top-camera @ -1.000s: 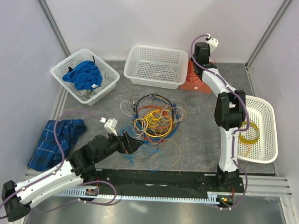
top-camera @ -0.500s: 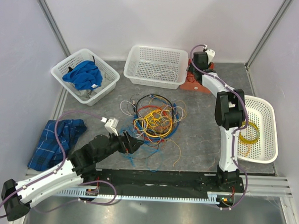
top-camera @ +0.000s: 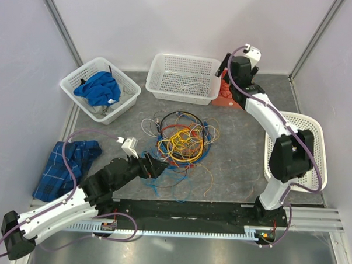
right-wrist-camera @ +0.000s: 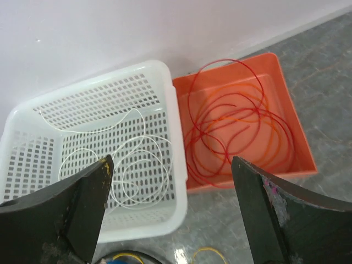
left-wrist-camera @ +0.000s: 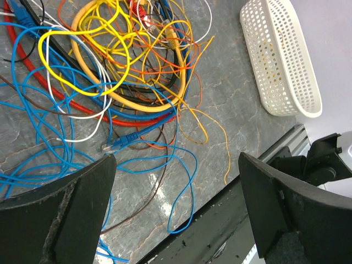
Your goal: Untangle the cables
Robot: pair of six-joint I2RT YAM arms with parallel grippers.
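At the near side of the table [top-camera: 239, 155], we see the left gripper [top-camera: 153, 166] low over the grey surface, its fingers wide apart and holding nothing, at the near-left edge of the cables [top-camera: 181, 141]. The cables lie as one tangled bunch in the middle of the table. Farther back, the right gripper [top-camera: 227, 72] hangs with fingers apart and empty above the white basket [top-camera: 185, 57] and the orange tray [top-camera: 227, 100], where red wires [right-wrist-camera: 231, 121] lie in loops.
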